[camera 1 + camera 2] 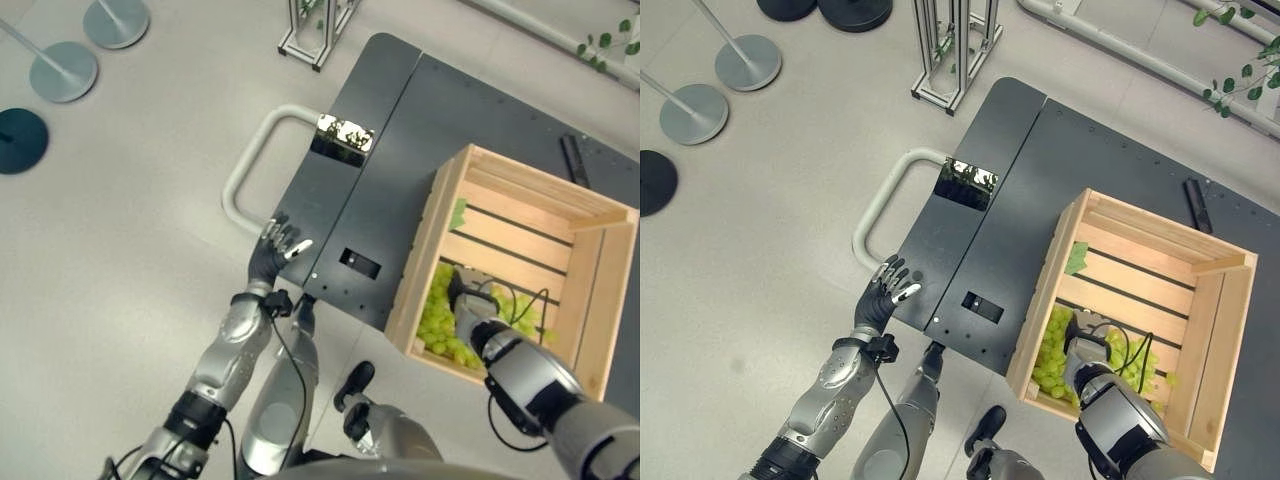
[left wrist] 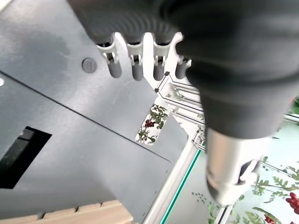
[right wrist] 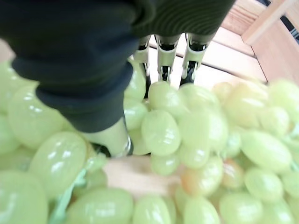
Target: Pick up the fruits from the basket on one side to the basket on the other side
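A dark counter [image 1: 1060, 190] carries a wooden crate [image 1: 1200, 300] at its near right edge. Green grapes [image 1: 1050, 350] lie in the crate's near corner. The right hand [image 1: 1087, 352] reaches down into them, fingers [image 3: 163, 56] and thumb among the fruit; whether they have closed on a bunch cannot be told. The left hand [image 1: 883, 288] rests at the counter's near left corner, fingers spread. This looks like the pickup step; next comes a firm grasp and lift.

Our left hand [image 1: 883, 285] hovers open, fingers spread, over the desk's [image 1: 1070, 180] near left corner. Our right hand [image 3: 117, 70] reaches down, fingers curled among grapes [image 3: 196, 140].
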